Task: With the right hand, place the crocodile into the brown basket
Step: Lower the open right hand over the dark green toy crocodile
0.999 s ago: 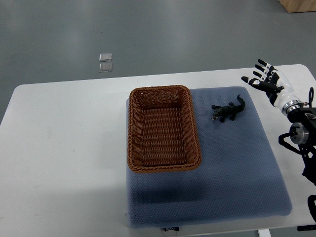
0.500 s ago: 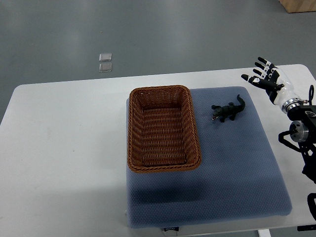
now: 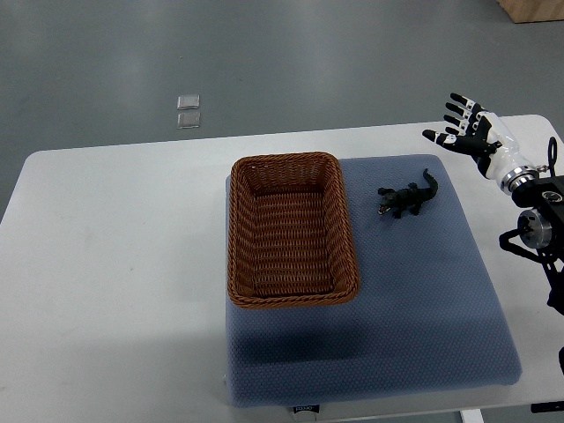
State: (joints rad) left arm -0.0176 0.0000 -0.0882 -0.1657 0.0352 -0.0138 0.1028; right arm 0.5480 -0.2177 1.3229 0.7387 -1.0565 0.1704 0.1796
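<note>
Your right hand (image 3: 467, 132), fingers spread and empty, has lifted slightly, well right of the crocodile (image 3: 406, 197); reach not yet committed.

My right hand (image 3: 471, 134) has drifted a little up and toward the left over the bench's (image 3: 115, 264) far right corner, fingers spread as before, and my wrist and forearm have shifted up with it.
</note>
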